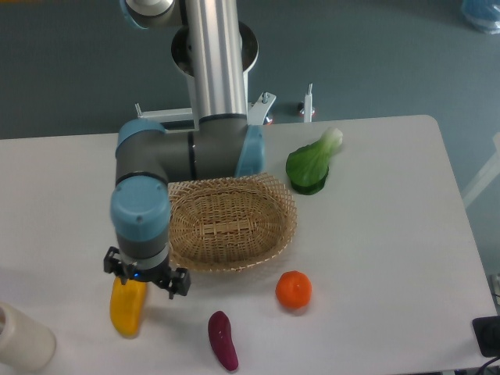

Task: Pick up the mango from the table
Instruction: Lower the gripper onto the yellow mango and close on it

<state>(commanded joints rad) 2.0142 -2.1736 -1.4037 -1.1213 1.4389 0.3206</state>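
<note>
Where mango (126,312) lies, pincer (139,291) above.

The arm bends down over the table's near-left — its hand (134,291) points straight downward, fingers visible.

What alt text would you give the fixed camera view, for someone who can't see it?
A robot arm's gripper is lowered over the upper end of a yellow-orange mango lying on a white table. Nearby are an empty wicker basket, a round orange, a purple eggplant and a leafy green vegetable.
</note>
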